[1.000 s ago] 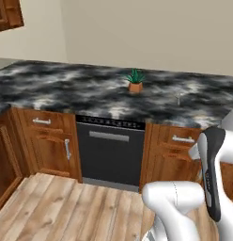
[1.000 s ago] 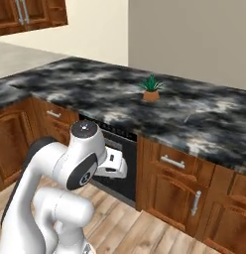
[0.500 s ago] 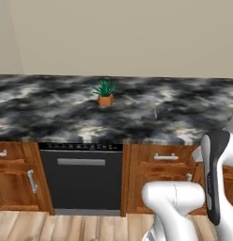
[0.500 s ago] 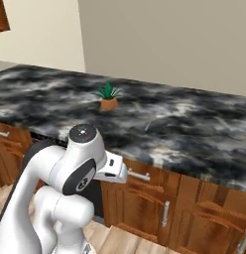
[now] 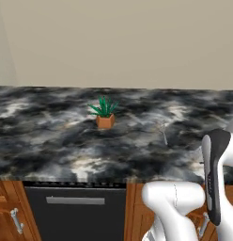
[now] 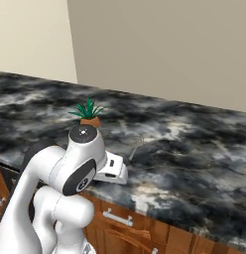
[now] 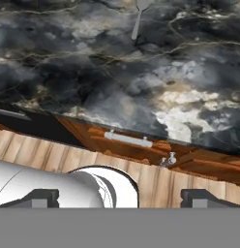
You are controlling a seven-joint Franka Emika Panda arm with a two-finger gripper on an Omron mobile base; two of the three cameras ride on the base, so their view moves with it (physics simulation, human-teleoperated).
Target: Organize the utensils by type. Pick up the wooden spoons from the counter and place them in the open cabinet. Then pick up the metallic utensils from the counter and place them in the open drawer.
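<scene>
A thin grey metal utensil (image 5: 163,133) with a rounded end lies on the black marbled counter (image 5: 52,141), right of a small potted plant. From the right base view the utensil (image 6: 135,147) sits just past my hand. In the hand view it lies far up the frame (image 7: 138,18), well away from my gripper (image 7: 121,197). The gripper's fingertips (image 7: 42,196) stand wide apart, open and holding nothing, below the counter's front edge. The wooden spoons, the open cabinet and the open drawer are out of view.
A green plant in an orange pot (image 5: 104,114) stands mid-counter (image 6: 88,113). A dark dishwasher front (image 5: 73,212) sits under the counter on the left. Closed reddish wood drawer fronts with metal handles (image 7: 127,139) run below the edge. A beige wall backs the counter.
The whole picture has shifted as the base moved: plant and counter slid across both base views and look closer. The gripper stays open.
</scene>
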